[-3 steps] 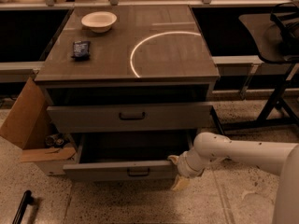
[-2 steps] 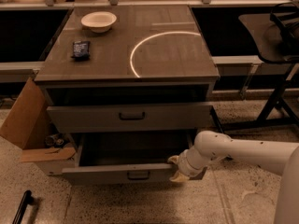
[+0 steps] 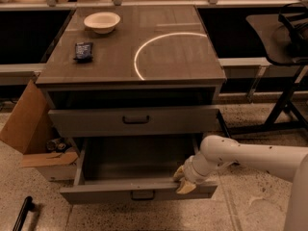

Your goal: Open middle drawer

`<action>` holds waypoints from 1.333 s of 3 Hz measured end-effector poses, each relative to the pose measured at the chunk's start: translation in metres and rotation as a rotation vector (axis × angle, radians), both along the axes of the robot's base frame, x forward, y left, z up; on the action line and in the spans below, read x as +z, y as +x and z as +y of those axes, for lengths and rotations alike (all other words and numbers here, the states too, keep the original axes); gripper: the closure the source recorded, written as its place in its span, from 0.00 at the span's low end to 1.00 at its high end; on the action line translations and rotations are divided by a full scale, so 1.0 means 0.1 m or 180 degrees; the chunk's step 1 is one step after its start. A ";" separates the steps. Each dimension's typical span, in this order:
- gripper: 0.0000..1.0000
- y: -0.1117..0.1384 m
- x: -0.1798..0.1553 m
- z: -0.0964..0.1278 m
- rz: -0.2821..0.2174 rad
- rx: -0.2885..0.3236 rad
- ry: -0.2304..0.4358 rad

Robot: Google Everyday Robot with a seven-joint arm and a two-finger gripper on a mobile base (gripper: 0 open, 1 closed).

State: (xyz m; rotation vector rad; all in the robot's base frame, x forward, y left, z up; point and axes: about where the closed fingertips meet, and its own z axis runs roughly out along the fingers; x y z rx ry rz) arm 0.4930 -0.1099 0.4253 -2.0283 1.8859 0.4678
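Camera view: the cabinet (image 3: pixel 192 66) fills the middle of the frame. On its top a bowl (image 3: pixel 101 21) sits at 11 o'clock, with a dark packet (image 3: pixel 83 50) just toward 7 o'clock from it. Below the top comes the upper drawer (image 3: pixel 96 121), and beneath that the middle drawer (image 3: pixel 106 195), which stands drawn well out toward 6 o'clock. Its bare inside shows, and its handle (image 3: pixel 143 195) is at the centre of the front. A cardboard box (image 3: pixel 26 119) leans by the cabinet at 9 o'clock.

The arm (image 3: pixel 250 158) enters from 4 o'clock. The gripper (image 3: pixel 183 180) sits on the top edge of the middle drawer's front, toward 3 o'clock from the handle and near the right corner. Its two pale tips straddle that edge, one inside and one outside, and appear to pinch it.

The pull seems to be in its closing stretch, since the drawer already stands far out of the cabinet. Any further draw should run straight toward 6 o'clock: the hold is off-centre, so a slanted pull could skew the drawer in its runners. Once the drawer is out far enough, the gripper needs to let go and lift clear without nudging the front back in.
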 end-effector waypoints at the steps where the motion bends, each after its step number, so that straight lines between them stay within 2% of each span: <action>1: 0.82 -0.01 -0.01 0.01 0.0010 0.0006 0.0002; 2: 0.58 -0.02 -0.02 0.02 0.0018 0.0012 0.0005; 3: 0.27 -0.03 0.01 -0.01 0.0001 0.0009 0.0001; 4: 0.04 -0.07 0.31 -0.24 -0.0149 -0.0024 -0.0044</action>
